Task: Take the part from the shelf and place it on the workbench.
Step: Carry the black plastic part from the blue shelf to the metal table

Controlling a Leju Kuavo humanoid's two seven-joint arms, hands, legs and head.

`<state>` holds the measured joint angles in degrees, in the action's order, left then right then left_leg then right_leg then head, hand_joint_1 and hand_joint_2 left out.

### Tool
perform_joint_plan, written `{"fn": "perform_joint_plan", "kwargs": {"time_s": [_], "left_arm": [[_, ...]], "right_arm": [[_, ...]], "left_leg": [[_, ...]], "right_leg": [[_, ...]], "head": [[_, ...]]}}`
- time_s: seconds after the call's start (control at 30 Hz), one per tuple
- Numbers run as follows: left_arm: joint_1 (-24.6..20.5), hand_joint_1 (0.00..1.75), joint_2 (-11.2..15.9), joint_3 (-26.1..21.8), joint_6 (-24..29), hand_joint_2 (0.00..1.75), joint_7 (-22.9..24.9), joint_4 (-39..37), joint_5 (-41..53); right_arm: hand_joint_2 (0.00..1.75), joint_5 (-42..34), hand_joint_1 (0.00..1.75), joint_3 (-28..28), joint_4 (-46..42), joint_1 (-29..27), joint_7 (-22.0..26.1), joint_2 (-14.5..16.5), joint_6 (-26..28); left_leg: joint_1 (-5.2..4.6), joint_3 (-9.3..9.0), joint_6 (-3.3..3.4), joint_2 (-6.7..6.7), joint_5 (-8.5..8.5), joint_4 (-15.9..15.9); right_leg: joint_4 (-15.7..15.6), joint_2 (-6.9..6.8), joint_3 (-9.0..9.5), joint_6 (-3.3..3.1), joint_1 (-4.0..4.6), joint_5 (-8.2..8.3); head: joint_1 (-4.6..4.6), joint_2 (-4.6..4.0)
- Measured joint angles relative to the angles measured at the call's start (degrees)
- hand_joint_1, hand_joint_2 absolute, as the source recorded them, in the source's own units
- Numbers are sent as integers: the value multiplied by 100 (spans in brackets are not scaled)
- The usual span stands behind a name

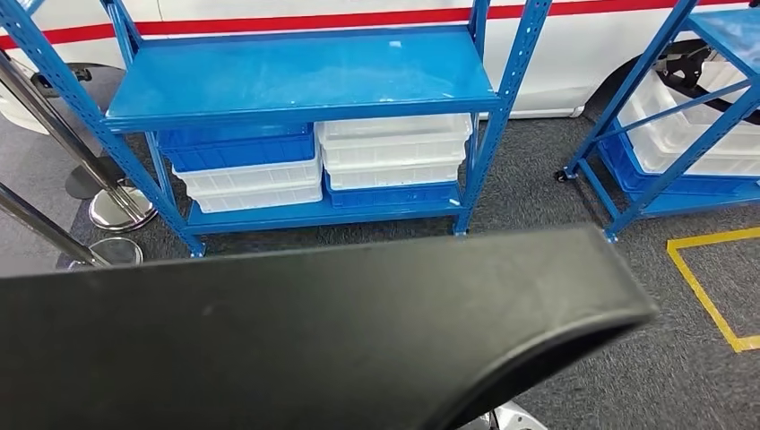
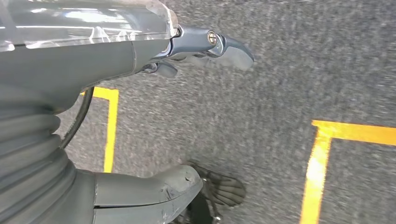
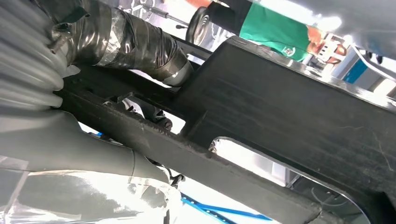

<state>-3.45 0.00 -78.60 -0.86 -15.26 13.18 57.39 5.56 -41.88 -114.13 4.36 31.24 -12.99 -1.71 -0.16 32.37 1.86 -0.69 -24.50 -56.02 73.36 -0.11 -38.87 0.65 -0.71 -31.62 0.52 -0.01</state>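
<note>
A large black part (image 1: 296,340), gripped by the robot's right hand (image 3: 140,112), spans the foreground above grey carpet (image 1: 538,193) marked with yellow tape (image 1: 708,291), before a blue shelf (image 1: 300,76) of stacked bins, while the left hand (image 2: 187,51) hangs empty, fingers apart.

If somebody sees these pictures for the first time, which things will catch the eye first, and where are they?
The large black part fills the lower half of the head view, close to the camera; in the right wrist view the right hand grips it by a bar of its frame. Behind it stands a blue shelf with white and blue bins stacked on its lower level. The left hand hangs over grey carpet with yellow floor lines, holding nothing.
</note>
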Motion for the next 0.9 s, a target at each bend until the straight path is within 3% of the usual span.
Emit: {"fn": "perform_joint_plan", "kwargs": {"time_s": [0.07, 0.1, 0.17, 0.23, 0.27, 0.33, 0.4, 0.43, 0.47, 0.5, 0.53, 0.6, 0.67, 0.73, 0.77, 0.83, 0.9], "left_arm": [[9, 0, -8, 0, 7, 175, 27, -1, 30], [14, 0, -16, 0, 12, 175, 31, -2, 48], [22, 0, -31, 0, 20, 175, 25, -4, 71], [27, 0, -31, 0, 22, 175, 17, -4, 80], [29, 0, -30, 0, 21, 175, 13, -4, 80], [32, 0, -23, 0, 12, 175, -4, -4, 80], [28, 0, -19, 0, -15, 175, -31, -4, 79], [24, 0, -19, 0, -35, 175, -43, -5, 80], [21, 0, -23, 0, -57, 175, -56, -5, 81], [19, 0, -28, 0, -76, 175, -66, -6, 85], [16, 0, -32, 0, -91, 175, -74, -7, 91], [2, 0, -41, 0, -100, 175, -84, -8, 109], [-10, 0, -51, 1, -92, 175, -80, -9, 124], [-4, 0, -55, 2, -71, 175, -67, -10, 129], [-2, 0, -56, 2, -58, 175, -61, -10, 130], [-8, 0, -57, 1, -38, 175, -55, -9, 130], [-15, 0, -56, 0, -31, 175, -55, -9, 130]], "right_arm": [[175, -21, 175, 0, 12, -1, 13, 8, 3], [175, -27, 175, 0, 14, -2, 30, 10, 4], [175, -36, 175, 0, 17, -5, 77, 10, 4], [175, -44, 175, 0, 21, -6, 106, 10, -6], [175, -44, 175, 0, 24, -3, 113, 10, -12], [175, -34, 175, 0, 28, 6, 119, 11, -27], [175, -18, 175, -1, 36, 21, 117, 12, -62], [175, -9, 175, -2, 43, 28, 105, 12, -81], [175, -1, 175, -3, 51, 34, 86, 12, -95], [175, 7, 175, -4, 58, 37, 65, 12, -102], [175, 9, 175, -4, 63, 38, 44, 12, -110], [175, 8, 175, -4, 65, 35, 15, 12, -130], [175, 53, 175, -4, 63, 12, 9, 11, -111], [175, 135, 175, -4, 62, -20, 36, 10, -50], [175, 159, 175, -4, 62, -30, 55, 10, -26], [175, 177, 175, -4, 62, -33, 84, 10, -3], [175, 178, 175, -4, 62, -34, 92, 9, -4]], "left_leg": [[-12, 156, -23, 2, 71, -68], [-18, 212, -43, 4, 102, -103], [-14, 274, -100, 4, 178, -130], [-2, 305, -165, 9, 238, -119], [3, 336, -200, 16, 182, -151], [24, 469, -272, 31, -213, -508], [67, 659, -351, 36, -728, -1236], [91, 710, -387, 36, -850, -1552], [116, 686, -417, 35, -833, -1707], [140, 564, -443, 35, -700, -1652], [166, 339, -469, 35, -527, -1392], [190, -209, -503, 61, -396, -593], [167, -489, -451, 95, -475, -119], [147, -467, -336, 99, -446, -73], [147, -428, -276, 85, -402, -70], [145, -305, -136, 50, -284, -54], [104, -154, -58, 29, -165, -62]], "right_leg": [[-691, -2, 555, -60, 17, 237], [-1115, -6, 840, -94, 30, 242], [-1599, -9, 1116, -145, 68, 147], [-1696, -17, 1107, -191, 66, 206], [-1722, -27, 1076, -229, 51, 265], [-1759, -53, 982, -297, 12, 387], [-1745, -63, 841, -317, 10, 490], [-1729, -66, 763, -308, 6, 541], [-1706, -69, 684, -293, -3, 586], [-1674, -70, 603, -272, -18, 625], [-1633, -69, 523, -244, -34, 657], [-1542, -63, 384, -176, -52, 708], [-1496, -60, 313, -95, -46, 780], [-1505, -58, 287, -6, -46, 854], [-1480, -54, 261, 27, -53, 814], [-1131, -46, 116, 58, -64, 420], [-408, -35, -98, 58, -57, -139]], "head": [[1, -1], [1, -1], [1, -1], [-1, 0], [-1, -1], [0, -1], [1, -2], [1, -2], [1, -1], [1, -1], [1, -1], [1, -1], [0, -1], [-1, -1], [-1, -2], [-2, -2], [-2, -1]]}}
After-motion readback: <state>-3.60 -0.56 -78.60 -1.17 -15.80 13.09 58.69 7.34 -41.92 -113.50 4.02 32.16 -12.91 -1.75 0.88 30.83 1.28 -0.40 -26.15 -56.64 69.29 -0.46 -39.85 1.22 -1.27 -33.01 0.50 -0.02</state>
